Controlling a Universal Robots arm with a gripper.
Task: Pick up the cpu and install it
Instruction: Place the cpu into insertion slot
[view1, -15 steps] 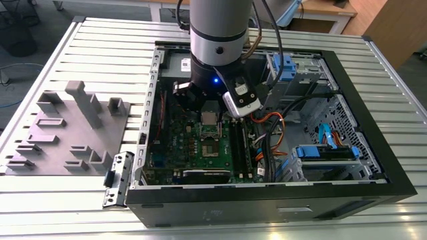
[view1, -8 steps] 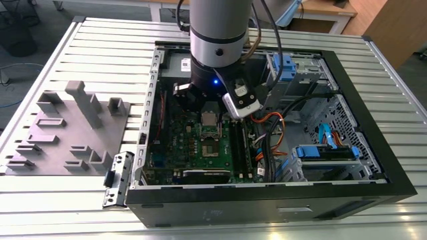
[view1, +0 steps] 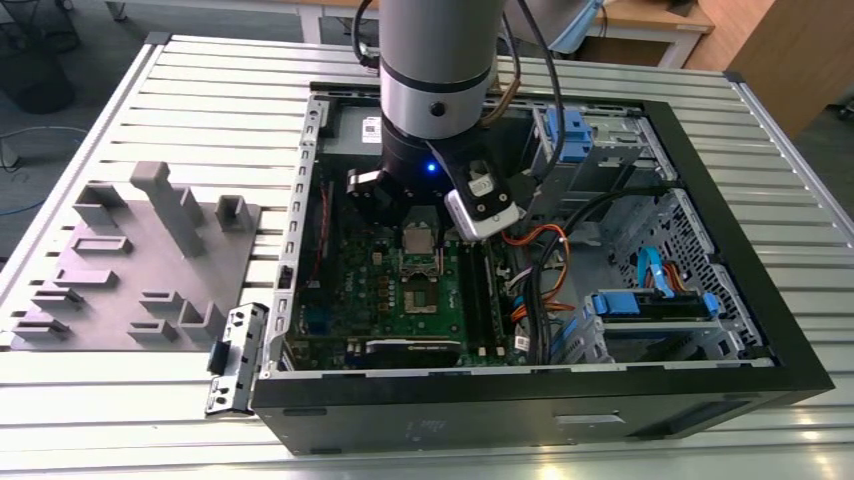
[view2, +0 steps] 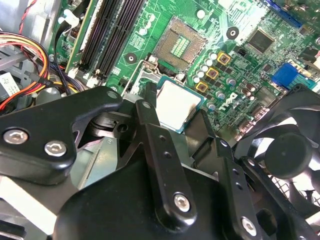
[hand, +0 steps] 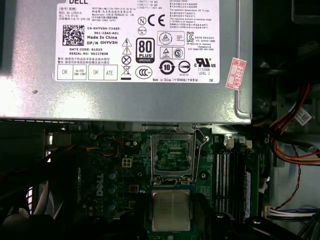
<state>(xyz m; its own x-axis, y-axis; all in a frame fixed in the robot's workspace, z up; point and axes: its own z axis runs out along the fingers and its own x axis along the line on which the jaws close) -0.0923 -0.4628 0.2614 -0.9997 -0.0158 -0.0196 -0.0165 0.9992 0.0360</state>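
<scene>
Inside the open black case (view1: 747, 372) on the slatted worktop (view1: 134, 425), my jaws are closed on the cpu (hand: 171, 211), gripping two opposite edges with its silvery top facing up. In both wrist views the cpu (view2: 178, 104) sits over the green motherboard (hand: 100, 172), just beside the bare socket (hand: 173, 155), not seated in it. I can't tell if it touches the board. The grey power supply (hand: 30, 95) carries a white label (hand: 137, 42) packed with black print, a square code and certification marks. A red sticker (hand: 235, 73) with print sits near the label's corner. White lettering is on the motherboard. Memory sticks (view2: 117, 35) lie past the socket, and a grey moulded tray (view1: 120, 265) lies on the worktop, close beside the case
</scene>
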